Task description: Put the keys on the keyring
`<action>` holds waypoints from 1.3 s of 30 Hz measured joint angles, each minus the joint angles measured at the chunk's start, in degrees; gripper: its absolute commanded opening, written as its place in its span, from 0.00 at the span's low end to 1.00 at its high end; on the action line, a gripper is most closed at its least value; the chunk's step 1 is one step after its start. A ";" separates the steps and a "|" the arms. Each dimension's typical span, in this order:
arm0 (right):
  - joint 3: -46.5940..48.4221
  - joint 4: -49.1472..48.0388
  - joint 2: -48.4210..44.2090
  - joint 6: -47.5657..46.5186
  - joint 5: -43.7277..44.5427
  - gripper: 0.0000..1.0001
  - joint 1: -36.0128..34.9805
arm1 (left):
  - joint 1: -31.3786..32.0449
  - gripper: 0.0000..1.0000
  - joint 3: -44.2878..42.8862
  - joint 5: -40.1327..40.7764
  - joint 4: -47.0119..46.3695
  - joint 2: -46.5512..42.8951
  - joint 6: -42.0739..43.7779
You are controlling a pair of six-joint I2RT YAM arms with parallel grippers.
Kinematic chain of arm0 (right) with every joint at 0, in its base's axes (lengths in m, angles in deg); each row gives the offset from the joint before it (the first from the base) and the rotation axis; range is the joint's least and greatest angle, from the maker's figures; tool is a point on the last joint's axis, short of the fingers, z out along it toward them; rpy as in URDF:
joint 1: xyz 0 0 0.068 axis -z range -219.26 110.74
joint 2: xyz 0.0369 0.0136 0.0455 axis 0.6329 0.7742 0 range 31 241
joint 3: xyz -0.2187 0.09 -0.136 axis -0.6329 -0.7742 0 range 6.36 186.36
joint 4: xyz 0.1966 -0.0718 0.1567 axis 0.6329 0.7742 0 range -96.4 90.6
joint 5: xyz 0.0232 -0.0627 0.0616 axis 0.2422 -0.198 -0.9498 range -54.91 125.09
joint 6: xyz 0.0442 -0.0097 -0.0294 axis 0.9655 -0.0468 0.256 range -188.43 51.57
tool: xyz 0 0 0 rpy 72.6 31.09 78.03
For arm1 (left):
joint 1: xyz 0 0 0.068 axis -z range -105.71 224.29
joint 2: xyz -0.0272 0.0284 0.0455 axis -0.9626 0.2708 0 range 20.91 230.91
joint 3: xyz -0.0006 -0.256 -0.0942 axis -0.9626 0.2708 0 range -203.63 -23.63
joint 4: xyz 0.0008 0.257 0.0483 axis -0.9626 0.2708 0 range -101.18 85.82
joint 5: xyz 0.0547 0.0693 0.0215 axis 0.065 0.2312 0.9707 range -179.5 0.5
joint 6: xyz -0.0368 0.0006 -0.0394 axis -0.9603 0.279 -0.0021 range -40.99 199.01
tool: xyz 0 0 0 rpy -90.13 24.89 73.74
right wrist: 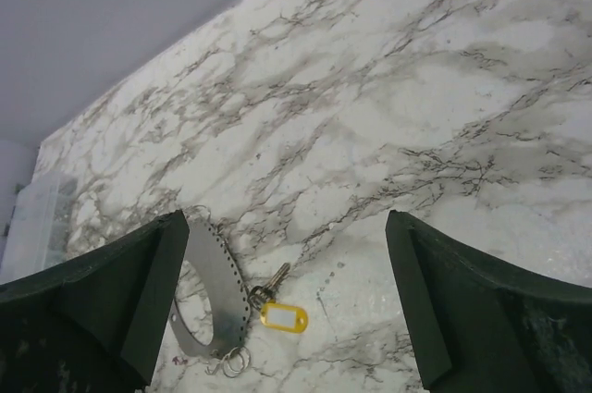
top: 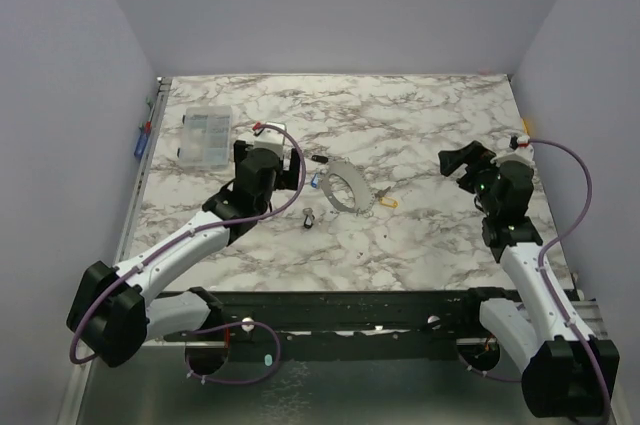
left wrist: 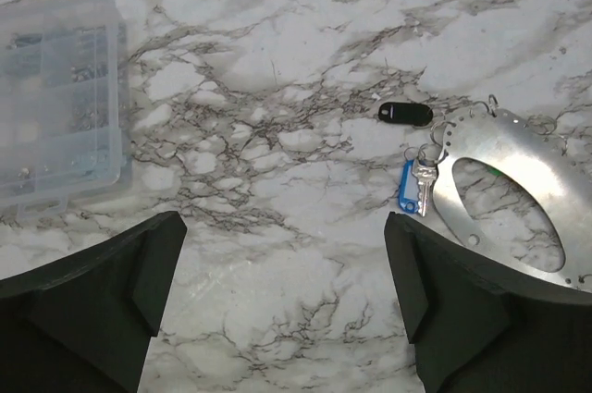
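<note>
Both the left gripper and the right gripper were spread wide, empty; the left should probably pinch the small blue-headed metal key (beside the flat silvery keyring) by its head.

Bench live | keyring lies mid-bench | left-side key at its left rim, right-side key at its right rim | box back-left, well apart | left hand just left of keyring, right hand far right

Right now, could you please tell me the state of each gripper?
Left gripper: open, holding nothing.
Right gripper: open, holding nothing.
</note>
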 measured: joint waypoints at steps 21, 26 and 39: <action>5.07 18.08 5.42 1.62 -9.57 0.98 -0.11 | 0.00 0.95 -0.63 1.64 19.69 -17.68 -16.87; 10.75 22.88 9.81 1.44 -9.33 0.98 -2.21 | 0.00 0.92 -0.20 0.92 19.39 -16.24 -18.03; 14.19 26.25 12.02 -2.80 -6.97 0.98 -7.28 | 11.41 0.74 -5.77 -0.02 16.61 6.78 -15.89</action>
